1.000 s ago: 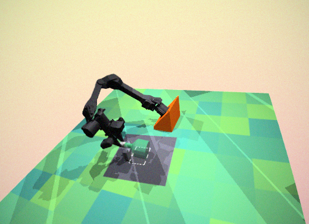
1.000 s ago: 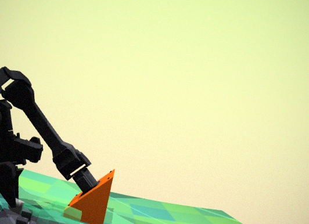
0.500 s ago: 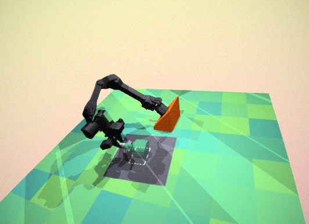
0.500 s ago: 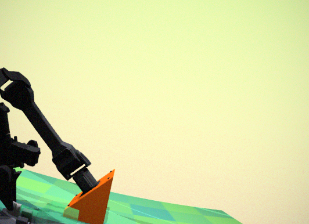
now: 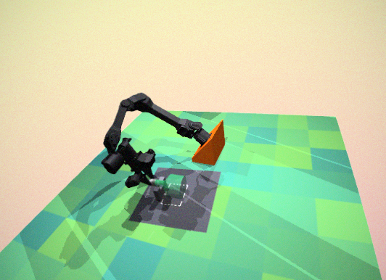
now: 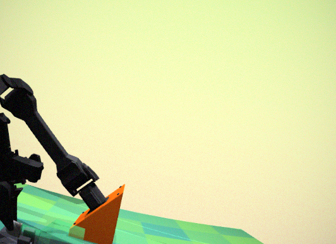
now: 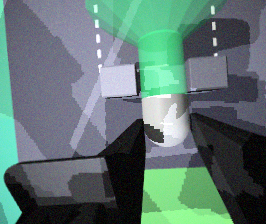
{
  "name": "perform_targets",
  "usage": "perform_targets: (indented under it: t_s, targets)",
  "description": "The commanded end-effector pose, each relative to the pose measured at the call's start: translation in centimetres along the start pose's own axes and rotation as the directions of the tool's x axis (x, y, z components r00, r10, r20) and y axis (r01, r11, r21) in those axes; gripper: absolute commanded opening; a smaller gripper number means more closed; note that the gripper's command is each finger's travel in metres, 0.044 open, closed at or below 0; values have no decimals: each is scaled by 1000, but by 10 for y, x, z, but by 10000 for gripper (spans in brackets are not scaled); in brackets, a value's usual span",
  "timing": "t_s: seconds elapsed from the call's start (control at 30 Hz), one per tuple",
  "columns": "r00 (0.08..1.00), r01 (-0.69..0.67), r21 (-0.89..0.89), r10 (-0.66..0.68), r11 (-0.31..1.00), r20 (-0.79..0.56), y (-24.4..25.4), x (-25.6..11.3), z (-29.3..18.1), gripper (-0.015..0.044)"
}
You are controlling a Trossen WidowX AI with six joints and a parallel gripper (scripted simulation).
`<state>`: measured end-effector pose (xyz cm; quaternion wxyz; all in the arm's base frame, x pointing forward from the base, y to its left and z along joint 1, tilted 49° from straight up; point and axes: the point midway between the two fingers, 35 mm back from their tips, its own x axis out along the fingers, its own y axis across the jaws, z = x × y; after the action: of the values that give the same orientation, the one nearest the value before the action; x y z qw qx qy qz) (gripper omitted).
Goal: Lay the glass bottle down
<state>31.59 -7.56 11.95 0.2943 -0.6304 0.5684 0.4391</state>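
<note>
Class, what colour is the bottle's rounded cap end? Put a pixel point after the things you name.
White cap end (image 5: 152, 180) (image 7: 166, 120), clearest in the wrist view.

translucent green glass bottle (image 5: 175, 183) (image 7: 161, 50), matt grey rest (image 7: 207, 73)
</note>
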Motion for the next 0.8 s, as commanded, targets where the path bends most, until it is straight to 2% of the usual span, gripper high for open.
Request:
perform_targets:
  t_s: [0.0, 0.77]
  targets:
    - [1000, 0, -2, 0, 1000, 2, 0, 1, 1, 125]
    - [1000, 0, 4, 0, 1000, -13, 0, 5, 1, 125]
